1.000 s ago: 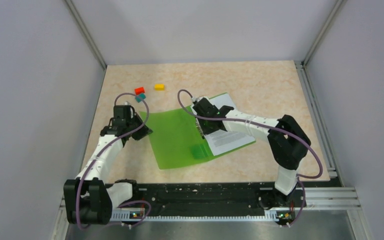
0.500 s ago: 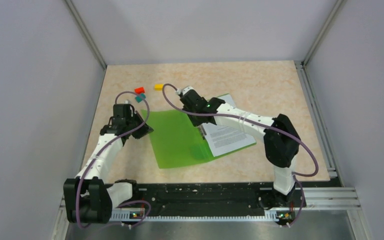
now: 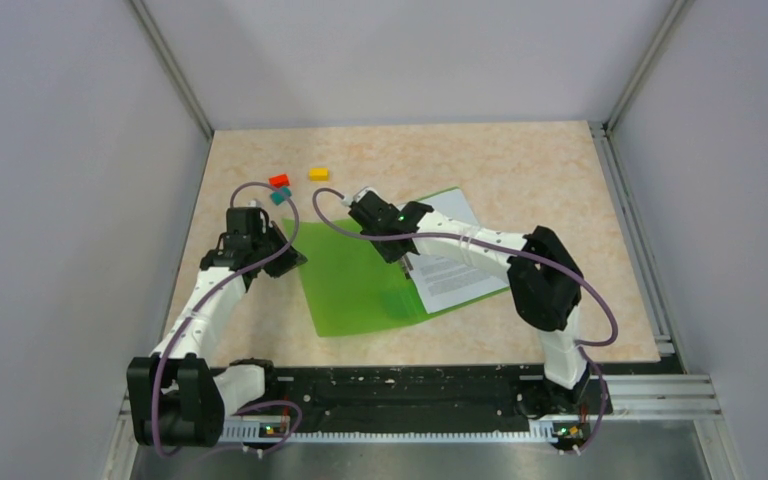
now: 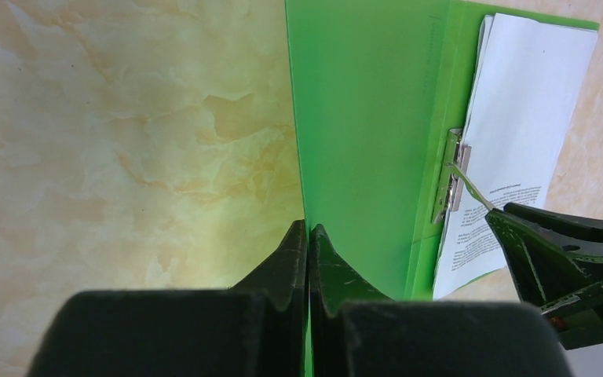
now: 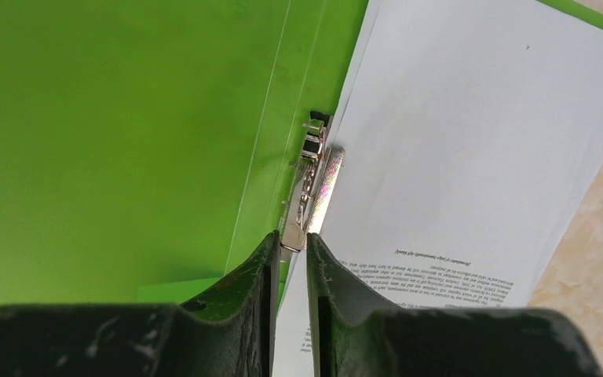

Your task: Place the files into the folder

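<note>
Grey walls (image 3: 60,200) close in a beige marbled table (image 3: 520,160). The green folder (image 3: 350,280) lies open near the middle of the table, turned at a slant, with its cover spread to the left. The files (image 3: 455,275), white sheets with small black print, lie on the folder's right half, their left edge along the spine beside the metal clip (image 5: 312,184).

The left fingers (image 4: 294,251) are pressed together on the left edge of the cover, the green plastic running in between them. The right fingers (image 5: 263,267) are over the spine with a narrow gap between them. The near end of the clip sits in that gap. In the left wrist view a thin metal lever rises from the clip to them, but I cannot tell whether they press on it.

Far left on the table, well apart from the folder, lie a red block (image 3: 279,181), a teal block (image 3: 280,197) just beside it and a yellow block (image 3: 318,173).
</note>
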{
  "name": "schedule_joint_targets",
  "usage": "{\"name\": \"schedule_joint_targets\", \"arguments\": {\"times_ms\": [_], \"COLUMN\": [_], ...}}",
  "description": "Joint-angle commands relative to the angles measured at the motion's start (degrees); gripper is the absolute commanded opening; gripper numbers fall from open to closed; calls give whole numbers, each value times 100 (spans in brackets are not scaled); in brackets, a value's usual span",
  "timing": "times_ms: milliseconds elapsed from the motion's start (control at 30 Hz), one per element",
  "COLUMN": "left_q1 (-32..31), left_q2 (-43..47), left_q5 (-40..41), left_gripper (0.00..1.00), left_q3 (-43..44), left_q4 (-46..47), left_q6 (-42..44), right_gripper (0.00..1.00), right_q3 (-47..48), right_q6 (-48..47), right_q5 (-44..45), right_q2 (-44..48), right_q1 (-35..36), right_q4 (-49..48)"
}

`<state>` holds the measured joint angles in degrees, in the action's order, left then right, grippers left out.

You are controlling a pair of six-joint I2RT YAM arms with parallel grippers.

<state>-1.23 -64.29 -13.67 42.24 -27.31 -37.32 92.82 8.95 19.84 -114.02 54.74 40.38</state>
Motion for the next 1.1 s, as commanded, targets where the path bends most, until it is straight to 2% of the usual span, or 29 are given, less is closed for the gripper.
{"name": "schedule_joint_targets", "arguments": {"times_ms": [0,467,1067], "left_q1": [-5,0,17], "left_q2": [-36,-66,-123], "left_q5": [-4,68,366], "left_gripper": [0,0,0], "left_q3": [171,162,180], "left_q4": [14,9,-89], "left_q6": [151,141,54], "right_gripper": [18,5,0], "right_q3": [300,-67,-1213], "right_q6": [-60,83,424], "right_q5": [233,7,-115], "right_q2": [-26,88,421], "right_q1": [72,74,64], "right_q4": [25,20,-259]}}
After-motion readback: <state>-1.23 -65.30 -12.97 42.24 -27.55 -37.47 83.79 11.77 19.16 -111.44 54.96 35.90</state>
